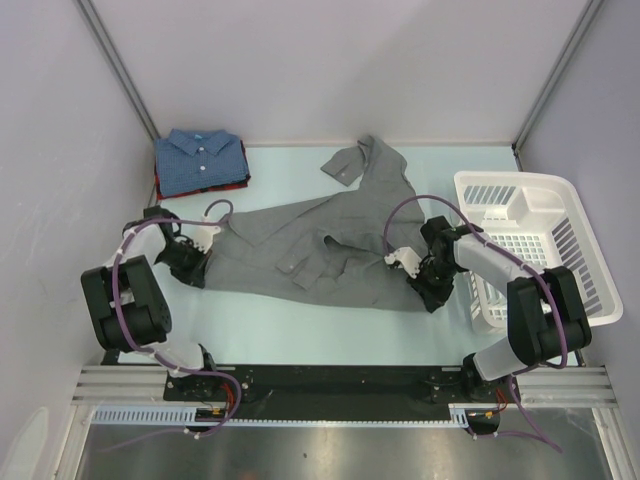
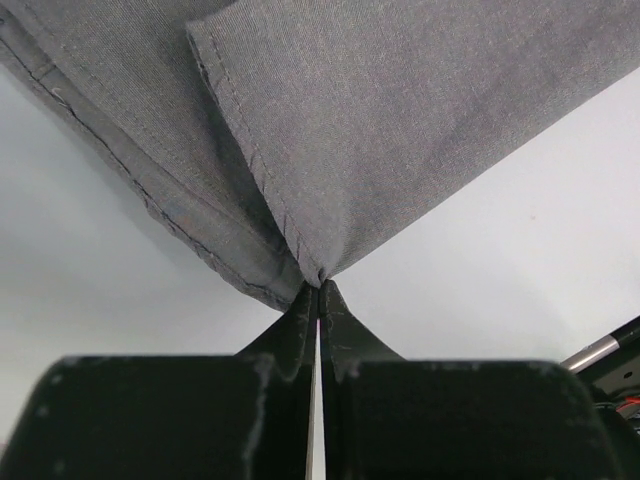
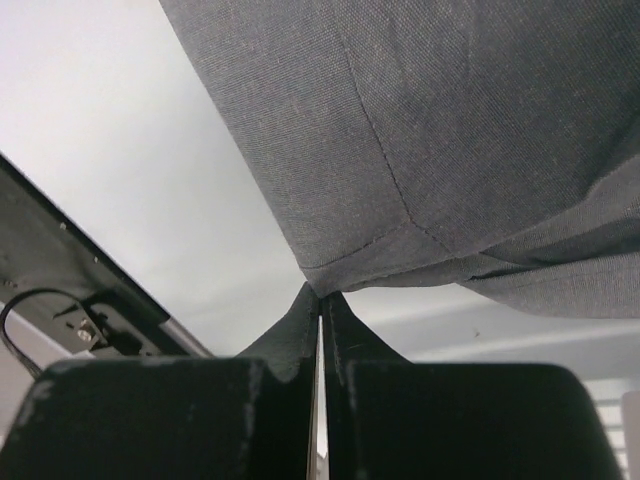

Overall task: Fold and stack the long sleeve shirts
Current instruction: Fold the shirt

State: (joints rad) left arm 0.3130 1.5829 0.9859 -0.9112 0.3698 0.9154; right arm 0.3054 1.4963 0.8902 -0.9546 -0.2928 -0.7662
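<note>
**Both pincers clamped on the grey shirt**

The left pincer (image 2: 318, 287) has its fingers pressed together on a hemmed corner of the grey shirt (image 2: 400, 120), and the cloth fans out from the tips. The right pincer (image 3: 320, 293) is likewise closed tight on a stitched corner of the same shirt.

Seen from above, this shirt lies spread and rumpled across the middle of the worktop (image 1: 300, 325). The left pincer is at its left end and the right pincer at its near right end. One sleeve runs toward the far edge, its cuff lying near that edge.

In the far left corner, the blue shirt (image 1: 200, 158) sits folded on top of the dark red shirt (image 1: 160, 190). A white slatted basket (image 1: 560, 205) stands along the right edge, just beside the right arm.
</note>
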